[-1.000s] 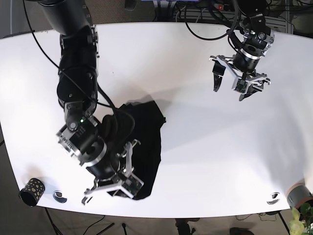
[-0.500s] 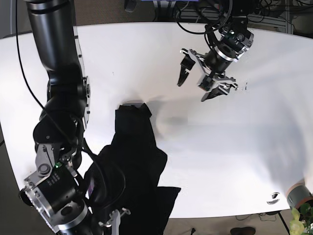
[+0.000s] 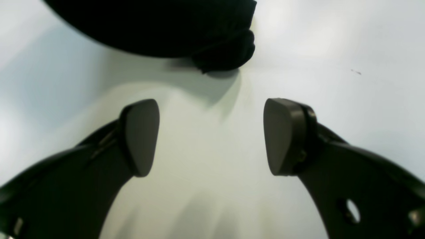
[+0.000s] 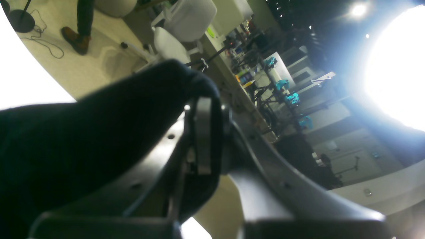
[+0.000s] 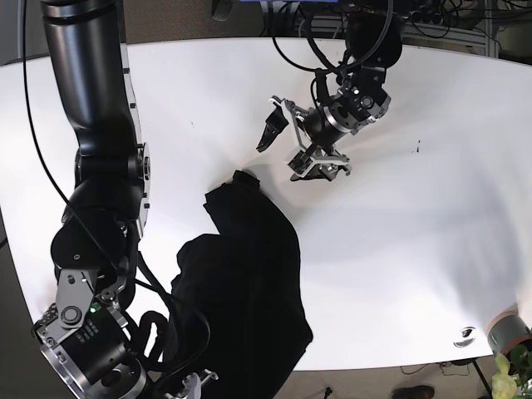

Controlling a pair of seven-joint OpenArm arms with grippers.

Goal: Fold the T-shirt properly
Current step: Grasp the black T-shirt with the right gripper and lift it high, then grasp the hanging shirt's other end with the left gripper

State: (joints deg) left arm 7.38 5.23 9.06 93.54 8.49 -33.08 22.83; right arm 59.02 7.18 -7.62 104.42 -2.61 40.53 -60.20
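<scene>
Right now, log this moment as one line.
phase: lifting shirt | right gripper: shut on T-shirt, raised off table | left gripper: jaws open, empty, near shirt's top corner

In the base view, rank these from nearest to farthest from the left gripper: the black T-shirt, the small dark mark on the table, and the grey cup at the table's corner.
From the left gripper:
1. black T-shirt, its tip just below-left.
2. small dark mark, off to the view's right.
3. grey cup, far bottom-right corner.

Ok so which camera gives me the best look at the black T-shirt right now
The base view: it shows the black T-shirt almost whole, lifted at the near table edge, its far corner trailing on the top. The left wrist view catches only that corner ahead of the open left gripper. The right wrist view shows cloth bunched in the shut right gripper.
</scene>
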